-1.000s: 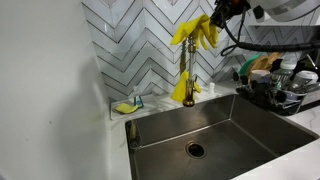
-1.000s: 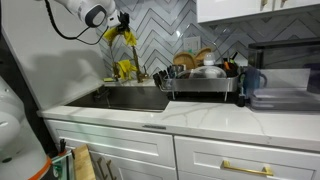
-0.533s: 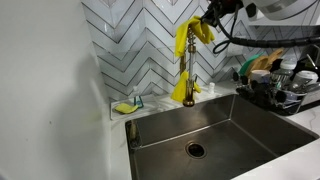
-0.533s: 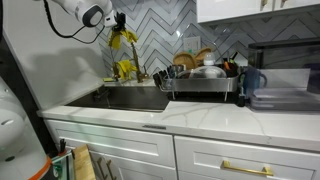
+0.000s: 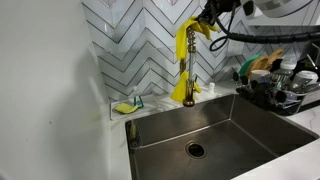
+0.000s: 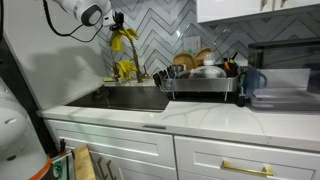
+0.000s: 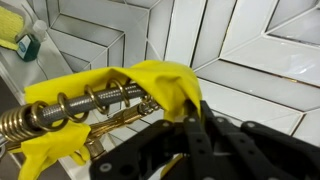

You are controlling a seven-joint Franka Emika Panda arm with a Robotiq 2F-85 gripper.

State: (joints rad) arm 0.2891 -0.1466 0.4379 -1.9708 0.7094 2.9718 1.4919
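A yellow rubber glove (image 5: 187, 38) hangs over the top of the brass spring faucet (image 5: 186, 78) behind the steel sink (image 5: 210, 135). My gripper (image 5: 207, 17) is opening at the glove's upper end, just above the faucet's arch. It also shows in an exterior view (image 6: 117, 20), with the glove (image 6: 123, 37) hanging below it. In the wrist view the glove (image 7: 150, 85) lies across the faucet's coiled spring (image 7: 80, 105), and my black fingers (image 7: 190, 125) are opening at its folded edge in front of the white chevron tiles.
A dish rack (image 5: 280, 85) full of dishes stands beside the sink; it also shows in an exterior view (image 6: 200, 78). A yellow sponge in a small holder (image 5: 128, 104) sits on the counter's back corner. A pitcher (image 6: 249, 82) stands on the white counter.
The glove has moved slightly left on the faucet's top; its fingers still hang draped over the arch. My gripper followed slightly leftward.
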